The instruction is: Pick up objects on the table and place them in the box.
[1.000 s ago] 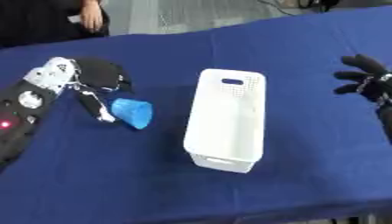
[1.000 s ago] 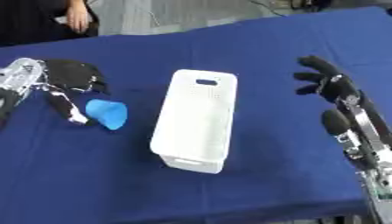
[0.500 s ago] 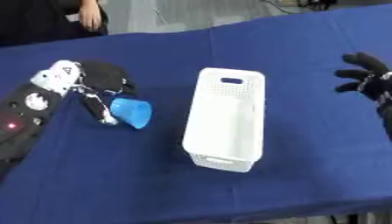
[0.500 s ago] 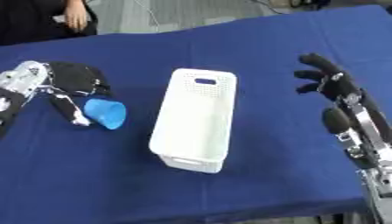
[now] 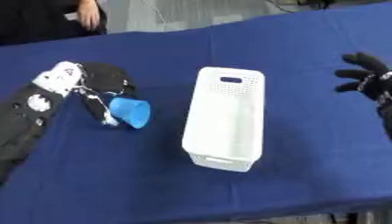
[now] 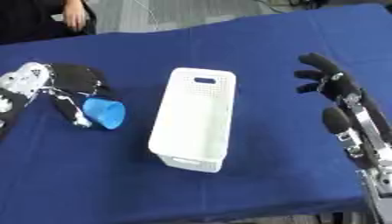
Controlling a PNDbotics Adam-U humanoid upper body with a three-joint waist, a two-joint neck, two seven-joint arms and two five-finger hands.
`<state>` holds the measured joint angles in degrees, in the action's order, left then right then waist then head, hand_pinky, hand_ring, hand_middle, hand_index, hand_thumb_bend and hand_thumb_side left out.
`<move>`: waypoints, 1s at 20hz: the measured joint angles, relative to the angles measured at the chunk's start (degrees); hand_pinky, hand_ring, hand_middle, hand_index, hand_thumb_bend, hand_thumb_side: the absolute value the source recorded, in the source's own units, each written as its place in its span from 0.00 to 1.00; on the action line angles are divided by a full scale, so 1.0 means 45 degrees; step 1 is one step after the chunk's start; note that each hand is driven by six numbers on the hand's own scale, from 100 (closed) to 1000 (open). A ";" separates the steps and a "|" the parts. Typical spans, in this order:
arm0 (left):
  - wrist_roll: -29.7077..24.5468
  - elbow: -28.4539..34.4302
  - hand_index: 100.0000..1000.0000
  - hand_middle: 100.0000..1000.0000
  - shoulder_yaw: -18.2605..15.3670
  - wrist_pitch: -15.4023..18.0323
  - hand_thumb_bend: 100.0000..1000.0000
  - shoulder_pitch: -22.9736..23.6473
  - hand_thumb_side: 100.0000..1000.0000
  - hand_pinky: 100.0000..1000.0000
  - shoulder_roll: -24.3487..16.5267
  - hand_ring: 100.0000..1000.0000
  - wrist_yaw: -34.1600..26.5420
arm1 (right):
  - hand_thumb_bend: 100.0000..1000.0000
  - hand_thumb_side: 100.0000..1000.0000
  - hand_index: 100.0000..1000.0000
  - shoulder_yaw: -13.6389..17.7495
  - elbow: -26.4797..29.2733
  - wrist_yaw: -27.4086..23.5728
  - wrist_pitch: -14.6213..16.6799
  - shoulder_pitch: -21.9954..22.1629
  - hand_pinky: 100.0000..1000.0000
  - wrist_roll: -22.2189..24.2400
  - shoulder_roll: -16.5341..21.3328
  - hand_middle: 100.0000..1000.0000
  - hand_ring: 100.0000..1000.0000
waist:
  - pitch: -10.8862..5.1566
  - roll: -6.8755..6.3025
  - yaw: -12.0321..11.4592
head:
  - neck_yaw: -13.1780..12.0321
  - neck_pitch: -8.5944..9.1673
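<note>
- Left hand (image 5: 98, 85): at the left of the table (image 5: 306, 52), fingers and thumb open, not yet closed on a blue cup (image 5: 130, 112); the cup rests on the cloth.
- Blue cup: lying tilted on its side, open mouth facing down and toward the box, base near the tips of the thumb and fingers; it sits at the hand's lower right.
- Box (image 5: 226, 116): white, perforated near its slot handle, empty as far as can be seen, at the table's centre. Its long axis runs from far to near, slightly askew, with the near end toward the camera.
- Deciding relation: the box lies to the right of the cup with a strip of bare cloth between; the left hand is much the nearer one, so the carry is judged to be a short sideways move over the box's left wall.
- Right hand (image 6: 325, 78): raised at the right edge, fingers spread and holding nothing, well apart from the box.
</note>
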<state>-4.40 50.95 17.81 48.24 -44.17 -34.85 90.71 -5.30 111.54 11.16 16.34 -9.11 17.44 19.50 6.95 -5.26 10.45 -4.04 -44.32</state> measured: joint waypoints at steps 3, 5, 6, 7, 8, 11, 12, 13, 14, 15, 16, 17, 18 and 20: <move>0.0015 -0.0007 0.93 0.79 -0.0006 0.0006 1.00 -0.0002 0.94 0.89 0.0007 0.81 0.0028 | 0.50 1.00 1.00 0.0000 0.0000 0.0000 0.0000 -0.0052 0.68 0.0002 -0.0004 0.91 0.83 | 0.0002 0.0000 0.0002 | 0.0000 0.0000; 0.0023 -0.0046 0.93 0.78 -0.0039 0.0008 1.00 -0.0002 0.94 0.89 0.0022 0.80 0.0041 | 0.51 1.00 1.00 0.0000 0.0000 0.0000 0.0001 -0.0054 0.68 0.0004 -0.0044 0.91 0.83 | 0.0005 0.0000 0.0002 | 0.0000 0.0000; 0.0031 -0.0075 0.93 0.78 -0.0078 0.0002 1.00 -0.0002 0.94 0.89 0.0051 0.80 0.0041 | 0.51 1.00 1.00 0.0000 0.0000 0.0000 0.0001 -0.0058 0.68 0.0005 -0.0057 0.91 0.83 | 0.0007 0.0001 0.0002 | 0.0000 0.0000; 0.0037 -0.0082 0.93 0.78 -0.0099 -0.0004 1.00 -0.0001 0.94 0.89 0.0081 0.80 0.0035 | 0.51 1.00 1.00 0.0000 0.0000 0.0000 0.0001 -0.0074 0.68 0.0005 -0.0064 0.91 0.83 | 0.0012 0.0002 0.0002 | 0.0000 0.0000; 0.0037 -0.0085 0.93 0.78 -0.0134 -0.0007 1.00 0.0001 0.93 0.89 0.0112 0.80 0.0016 | 0.51 1.00 1.00 0.0000 0.0000 0.0000 0.0001 -0.0085 0.68 0.0006 -0.0086 0.91 0.83 | 0.0017 0.0003 0.0002 | 0.0000 0.0000; 0.0029 -0.0096 0.92 0.77 -0.0198 -0.0015 1.00 0.0015 0.92 0.87 0.0123 0.79 -0.0094 | 0.51 1.00 1.00 -0.0001 0.0000 0.0000 -0.0004 -0.0087 0.68 0.0014 -0.0092 0.91 0.83 | 0.0047 0.0008 0.0003 | 0.0000 0.0000; 0.0025 -0.0129 0.92 0.77 -0.0235 -0.0017 1.00 0.0020 0.92 0.87 0.0141 0.79 -0.0168 | 0.51 1.00 1.00 -0.0001 0.0000 -0.0001 -0.0011 -0.0087 0.68 0.0021 -0.0093 0.91 0.83 | 0.0051 0.0010 0.0004 | 0.0000 0.0000; 0.0012 -0.0164 0.91 0.78 -0.0261 -0.0024 1.00 0.0021 0.92 0.86 0.0171 0.79 -0.0250 | 0.50 1.00 1.00 -0.0001 0.0000 -0.0001 -0.0016 -0.0088 0.68 0.0026 -0.0094 0.91 0.83 | 0.0051 0.0013 0.0005 | -0.0001 0.0000; -0.0003 -0.0200 0.91 0.78 -0.0307 -0.0024 1.00 0.0022 0.91 0.86 0.0210 0.78 -0.0344 | 0.51 1.00 1.00 -0.0001 0.0000 -0.0001 -0.0019 -0.0089 0.68 0.0029 -0.0094 0.91 0.83 | 0.0055 0.0014 0.0006 | -0.0001 0.0000; -0.0026 -0.0240 0.91 0.77 -0.0324 -0.0014 1.00 0.0022 0.91 0.85 0.0224 0.78 -0.0444 | 0.50 1.00 1.00 -0.0001 0.0000 -0.0001 -0.0021 -0.0089 0.68 0.0031 -0.0095 0.91 0.83 | 0.0057 0.0015 0.0007 | -0.0002 0.0000; -0.0070 -0.0265 0.91 0.77 -0.0351 -0.0014 1.00 0.0025 0.91 0.84 0.0225 0.77 -0.0543 | 0.50 1.00 1.00 -0.0001 0.0000 -0.0001 -0.0023 -0.0089 0.68 0.0033 -0.0095 0.91 0.83 | 0.0060 0.0016 0.0007 | -0.0002 0.0000; -0.0114 -0.0302 0.90 0.76 -0.0384 -0.0023 1.00 0.0026 0.91 0.83 0.0229 0.76 -0.0642 | 0.50 1.00 1.00 -0.0001 0.0000 -0.0001 -0.0023 -0.0090 0.68 0.0034 -0.0096 0.91 0.83 | 0.0063 0.0017 0.0007 | -0.0002 0.0000; -0.0159 -0.0327 0.90 0.76 -0.0396 -0.0016 1.00 0.0028 0.90 0.81 0.0231 0.76 -0.0748 | 0.50 1.00 1.00 -0.0001 0.0000 -0.0001 -0.0023 -0.0091 0.68 0.0034 -0.0096 0.91 0.83 | 0.0065 0.0017 0.0008 | -0.0003 0.0000; -0.0260 -0.0369 0.90 0.74 -0.0436 -0.0015 1.00 0.0052 0.89 0.76 0.0236 0.74 -0.0960 | 0.50 1.00 1.00 -0.0001 0.0000 -0.0001 -0.0023 -0.0093 0.68 0.0034 -0.0098 0.91 0.83 | 0.0069 0.0018 0.0011 | -0.0003 0.0000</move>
<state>-5.57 49.29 15.85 48.17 -43.94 -33.79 86.39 -5.30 111.54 11.16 16.24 -9.53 17.60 19.06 7.26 -5.18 10.50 -4.06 -44.32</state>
